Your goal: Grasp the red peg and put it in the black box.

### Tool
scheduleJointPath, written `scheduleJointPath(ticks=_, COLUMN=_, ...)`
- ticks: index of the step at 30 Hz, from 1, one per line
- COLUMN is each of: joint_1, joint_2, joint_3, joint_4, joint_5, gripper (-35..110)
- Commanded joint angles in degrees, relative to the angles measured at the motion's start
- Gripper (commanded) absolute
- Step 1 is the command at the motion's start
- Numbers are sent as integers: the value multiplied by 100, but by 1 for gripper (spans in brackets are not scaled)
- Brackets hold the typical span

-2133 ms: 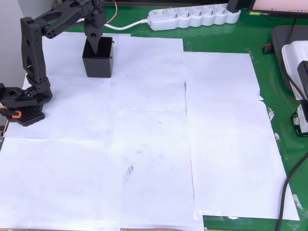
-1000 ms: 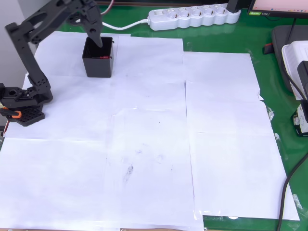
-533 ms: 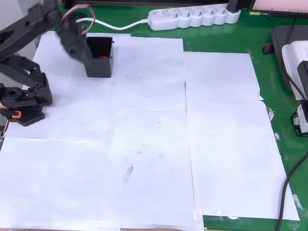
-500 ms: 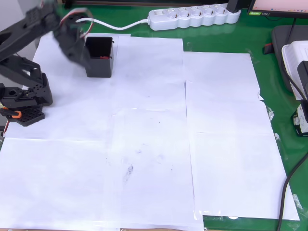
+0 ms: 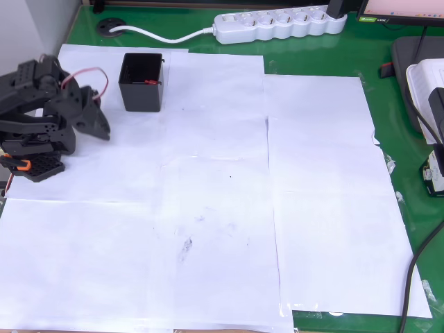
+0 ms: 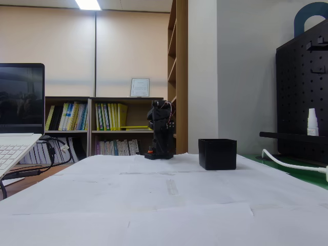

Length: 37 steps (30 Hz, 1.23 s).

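At upper left of the overhead view: small square black plastic box with tall thin walls, upright on white paper sheets. Inside it, against the far wall: tiny dark red peg. Left of the box, apart from it: black two-finger gripper, arm folded over its base, holding nothing; jaw spread cannot be told.

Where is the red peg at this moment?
In the overhead view, the red peg lies inside the black box, near its right wall, at the upper left of the white paper sheets, below the power strip.
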State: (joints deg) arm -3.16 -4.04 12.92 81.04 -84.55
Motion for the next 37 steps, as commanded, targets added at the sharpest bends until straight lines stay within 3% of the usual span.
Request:
scheduleJointPath(ticks=1, joint_1=141, joint_2=-343, joint_3=-536, joint_4=-264, joint_5=-70, gripper=0)
scheduleJointPath(ticks=7, joint_1=176, joint_2=-598, joint_3=-686, joint_4=466, joint_5=-229, gripper=0)
scheduleJointPath(ticks=37, joint_1=343, joint_2=-659, joint_3=-694, joint_4=466, joint_5=-123, gripper=0)
